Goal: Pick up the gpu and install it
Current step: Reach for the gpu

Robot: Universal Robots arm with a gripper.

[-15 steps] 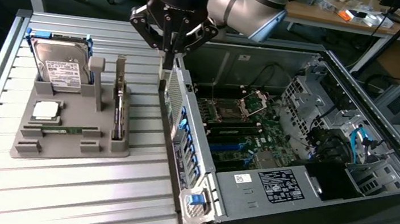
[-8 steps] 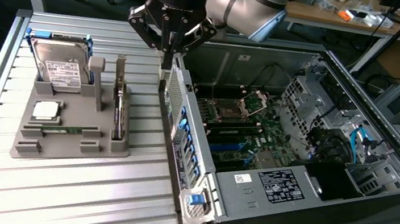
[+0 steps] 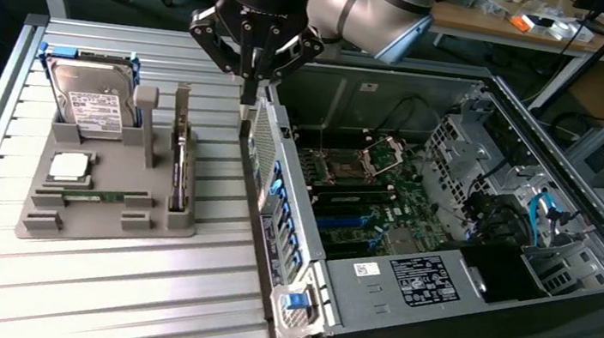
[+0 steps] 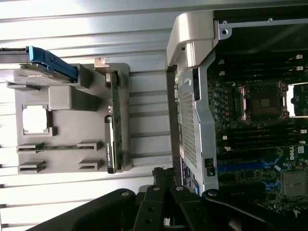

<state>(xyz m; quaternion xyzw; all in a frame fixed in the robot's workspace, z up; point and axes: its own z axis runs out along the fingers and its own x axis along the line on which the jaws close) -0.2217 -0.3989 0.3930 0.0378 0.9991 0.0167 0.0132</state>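
The gpu [image 3: 180, 157] stands on its edge in a slot of the grey holder [image 3: 99, 226], its green board and black cooler seen edge-on; the wrist view shows it as a thin green strip, the gpu [image 4: 113, 126]. My gripper [image 3: 247, 103] hangs above the gap between the holder and the open computer case [image 3: 271, 161], to the exterior view's right of the gpu and well apart from it. Its fingers are shut together with nothing between them. In the wrist view the gripper [image 4: 162, 174] points down beside the case wall [image 4: 190, 110].
The holder also carries a silver hard drive [image 3: 92, 100] in a blue bracket, a square processor chip [image 3: 70, 165] and a narrow green memory stick [image 3: 92, 192]. Inside the case lie the motherboard [image 3: 364, 185] with blue slots and cables. The table is ribbed metal.
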